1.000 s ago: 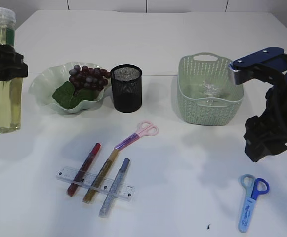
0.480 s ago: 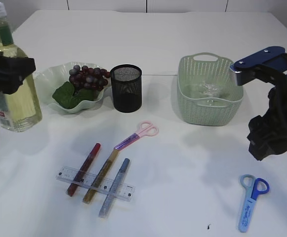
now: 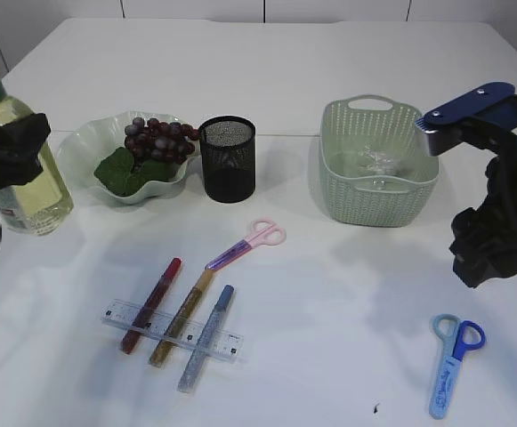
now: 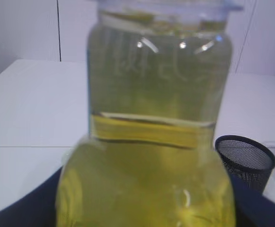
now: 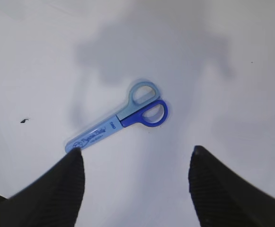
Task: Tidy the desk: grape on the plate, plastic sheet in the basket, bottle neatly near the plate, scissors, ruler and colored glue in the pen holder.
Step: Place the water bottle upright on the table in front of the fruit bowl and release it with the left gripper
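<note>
We are holding the clear bottle of yellow liquid point(image 3: 22, 169), clamped in our left claw point(image 3: 9, 151), up beside the scalloped green plate point(image 3: 84, 142), while our right claw point(image 5: 136, 163) hangs spread over the blue scissors point(image 5: 120, 118).

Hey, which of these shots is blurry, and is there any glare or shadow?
Left wrist view: the bottle fills the frame, soft-focus, with bright glints near its neck. Right wrist view: sharp on the blue scissors, grey shadows above. Exterior view: even, faint shadows.

Oil-filled bottle point(image 3: 20, 169) upright just left of the grape point(image 3: 157, 138) plate point(image 3: 84, 142).
</note>
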Available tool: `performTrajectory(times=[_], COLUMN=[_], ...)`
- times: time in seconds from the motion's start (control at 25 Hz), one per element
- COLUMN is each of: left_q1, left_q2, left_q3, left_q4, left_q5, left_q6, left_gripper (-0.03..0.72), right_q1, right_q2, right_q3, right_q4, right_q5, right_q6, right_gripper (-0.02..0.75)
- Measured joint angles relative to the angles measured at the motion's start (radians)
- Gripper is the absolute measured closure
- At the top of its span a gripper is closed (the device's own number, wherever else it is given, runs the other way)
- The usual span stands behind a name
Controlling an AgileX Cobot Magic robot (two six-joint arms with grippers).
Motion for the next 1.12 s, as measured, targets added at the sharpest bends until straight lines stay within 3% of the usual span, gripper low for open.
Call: performTrajectory(times=[0.48,1.12], left_q1=[-0.003,-0.003], left_q2=[0.167,0.363], left_q3=[-0.007,-0.191], left_q4=[-0.019,0.020], left_q5=[-0.059,-0.068], left_q6=[0.006,0.008], left_gripper=[0.223,0.223], right_q1=[0.000,0.000], right_q2=[0.000,0.000], right_q3=[0.000,0.000], right_q4=[-0.028,-0.053], right_q5=[0.000,-0.001], right_q6=[0.000,0.000], right_gripper=[0.202,0.202])
